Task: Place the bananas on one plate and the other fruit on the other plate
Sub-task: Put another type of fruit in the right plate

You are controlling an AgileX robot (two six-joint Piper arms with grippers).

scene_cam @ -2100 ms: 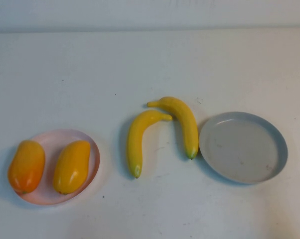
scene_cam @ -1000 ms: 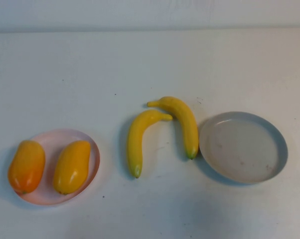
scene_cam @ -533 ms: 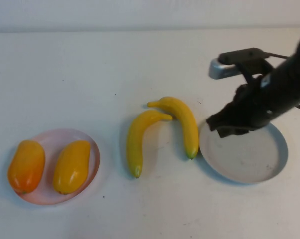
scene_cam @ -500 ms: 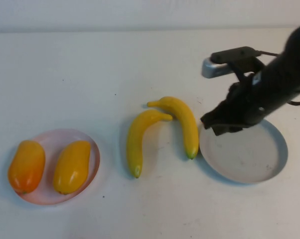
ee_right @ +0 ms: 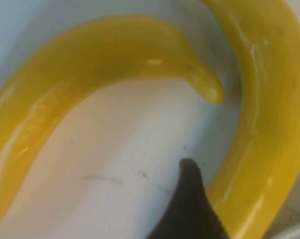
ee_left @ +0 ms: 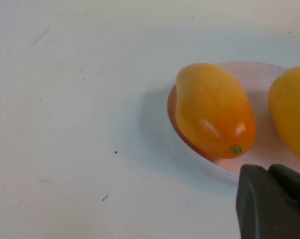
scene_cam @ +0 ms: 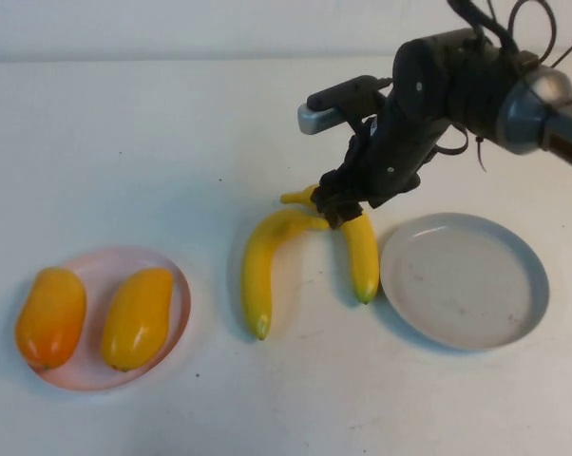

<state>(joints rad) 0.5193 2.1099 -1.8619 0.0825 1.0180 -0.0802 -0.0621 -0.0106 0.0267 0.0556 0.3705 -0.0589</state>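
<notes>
The right tool point(scene_cam: 341, 211) has been lowered from above the grey plate point(scene_cam: 528, 313) onto the nearer banana point(scene_cam: 362, 249); its grip cannot be told. Bananas remain on the desk point(scene_cam: 153, 142); the left tool point(ee_left: 272, 201) hangs by the pink plate point(scene_cam: 177, 285).

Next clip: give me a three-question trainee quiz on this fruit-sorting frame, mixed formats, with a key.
1. True or false: the grey plate has a banana on it.
2. Multiple choice: the right gripper is
A. above the pink plate
B. down at the right banana, near its stem end
C. over the grey plate
3. Fill in: the orange fruit and the yellow fruit lie on the ____ plate.

The left banana lies on the table. The left gripper shows only in its wrist view, near the orange fruit.

Key: 1 false; 2 B; 3 pink.
</notes>
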